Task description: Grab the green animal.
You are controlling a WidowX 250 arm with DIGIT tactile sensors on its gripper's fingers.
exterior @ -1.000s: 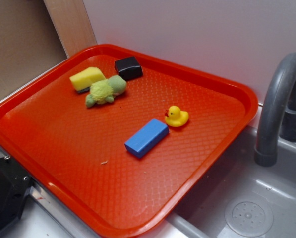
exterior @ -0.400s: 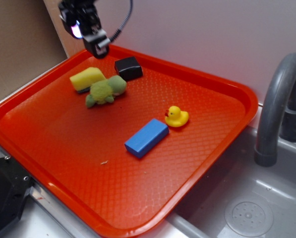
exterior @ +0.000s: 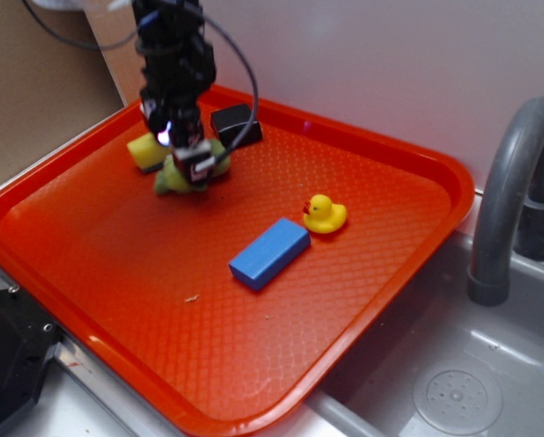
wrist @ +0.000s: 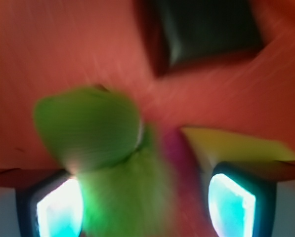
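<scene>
Wrist view: tool (wrist: 142, 197) wide, fingers (wrist: 56, 207) flanking the turtle (wrist: 103, 148), sponge (wrist: 236, 145) just beside, black block (wrist: 206, 29) beyond. Exterior: turtle (exterior: 171, 179) under the tool (exterior: 191, 164) at the tray's (exterior: 417, 228) far corner. Best to centre on the shell, descend straight, close gently, avoiding the sponge (exterior: 142, 150).
</scene>
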